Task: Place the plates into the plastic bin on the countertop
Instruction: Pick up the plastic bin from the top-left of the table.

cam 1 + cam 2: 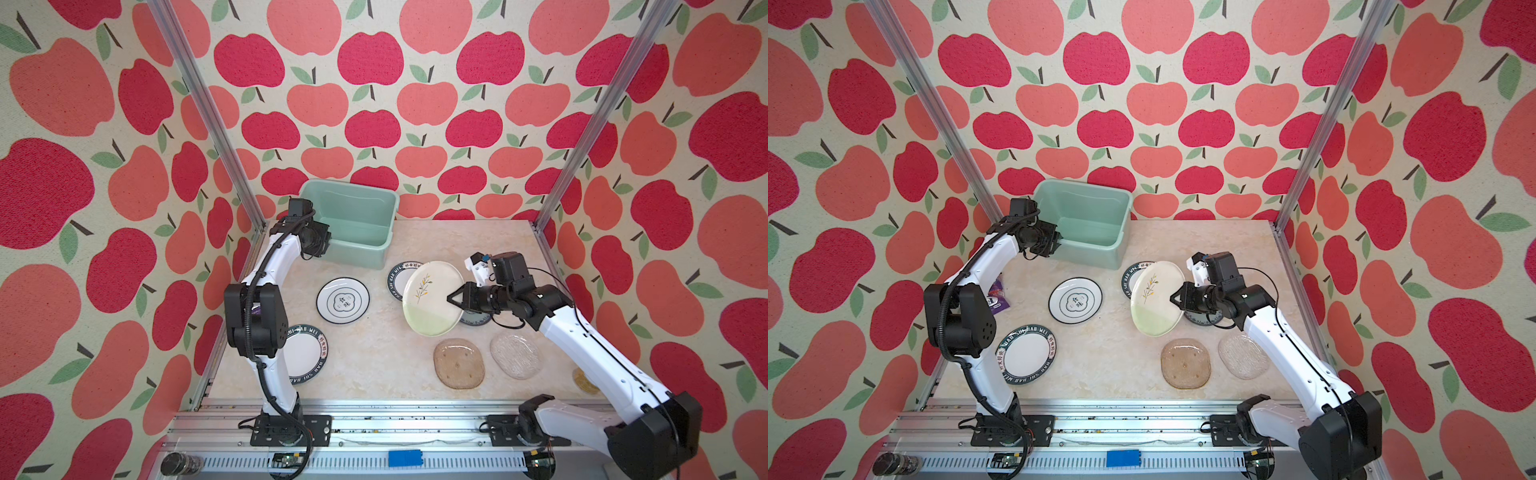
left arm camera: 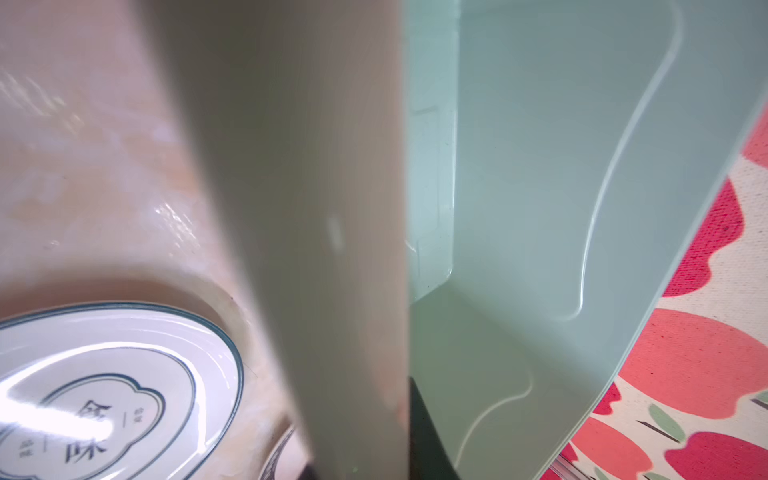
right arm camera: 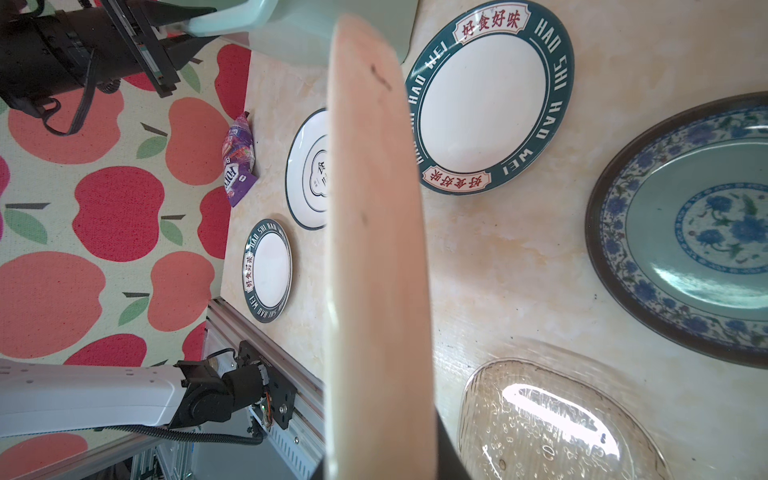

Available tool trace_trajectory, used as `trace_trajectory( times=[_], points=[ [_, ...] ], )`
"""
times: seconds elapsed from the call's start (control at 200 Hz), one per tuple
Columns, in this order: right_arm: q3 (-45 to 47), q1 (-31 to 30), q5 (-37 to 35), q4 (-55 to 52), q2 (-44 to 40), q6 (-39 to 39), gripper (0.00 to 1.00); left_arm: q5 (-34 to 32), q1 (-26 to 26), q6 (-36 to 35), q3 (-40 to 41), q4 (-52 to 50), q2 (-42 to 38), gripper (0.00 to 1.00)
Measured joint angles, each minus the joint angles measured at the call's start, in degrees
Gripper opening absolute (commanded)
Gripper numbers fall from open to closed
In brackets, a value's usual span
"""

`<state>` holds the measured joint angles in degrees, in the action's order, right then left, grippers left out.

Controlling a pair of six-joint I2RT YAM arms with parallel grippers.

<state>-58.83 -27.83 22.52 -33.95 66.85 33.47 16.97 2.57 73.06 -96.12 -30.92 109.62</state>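
- Since both are lying flat and apart from the arms, the tan squarish shallow plate (image 1: 459, 363) and the clear textured glass plate (image 1: 515, 356) just beside it are being left untouched on the beige marble-patterned countertop (image 1: 374, 353), nearest the front rail. The white round plate with the dark lettered rim (image 1: 1025, 354) is also being left, partly tucked under the left arm.
- Further in, the white round plate with the black emblem (image 1: 343, 300) is being left flat in the open between the two arms.
- To its right, the large pale-green round plate with the leaf sprig (image 1: 428, 299) is being pinched at its rim by the right gripper (image 1: 451, 299), the jaws drawn narrow across the thin edge. It is being held tilted and clear of the countertop, probably so that it can go edge-first over a tub wall.
- Under and behind it, the teal floral oval plate (image 3: 681, 232) and the second lettered-rim plate (image 3: 484, 95) are being partly covered in both top views, so any lowering here risks a knock.
- Farthest back, the mint-green rectangular plastic bin (image 1: 353, 249) is being shown empty against the apple-patterned wall. Its near-left wall is being clamped by the left gripper (image 1: 328, 241), jaws narrowed onto the thin plastic, seemingly to stop the tub sliding.
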Motion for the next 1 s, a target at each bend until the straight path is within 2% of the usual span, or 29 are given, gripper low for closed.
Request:
trace_trajectory(
  times=[0.075, 0.24, 0.43, 0.655, 0.84, 1.0],
  points=[
    [0.1, 0.0, 0.0, 0.0, -0.1, 0.0, 0.05, 0.0, 0.4, -0.9, 0.1, -0.1, 0.0, 0.0],
    [0.3, 0.1, -0.3, -0.4, -1.3, 0.0, 0.05, 0.2, 0.8, 0.4, 0.2, 0.7, 0.0, 0.0],
    [-1.0, 0.7, -0.5, -2.6, -3.0, 0.0, 0.05, 1.2, 0.7, -2.3, 0.3, 1.4, -0.1, 0.0],
    [-10.8, 3.5, -0.5, -6.6, -3.5, 0.3, 0.04, 2.8, 0.7, -9.9, -0.3, 1.1, -1.3, 0.0],
    [-21.0, 4.3, 0.6, -7.4, -3.9, 1.9, 0.03, 4.2, 0.8, -17.9, -3.8, -4.0, -2.9, 0.0],
    [-25.0, 4.3, 3.0, -6.0, -3.5, 4.7, 0.02, 5.8, 1.9, -23.9, -7.8, -8.5, -5.1, 0.0]
  ],
)
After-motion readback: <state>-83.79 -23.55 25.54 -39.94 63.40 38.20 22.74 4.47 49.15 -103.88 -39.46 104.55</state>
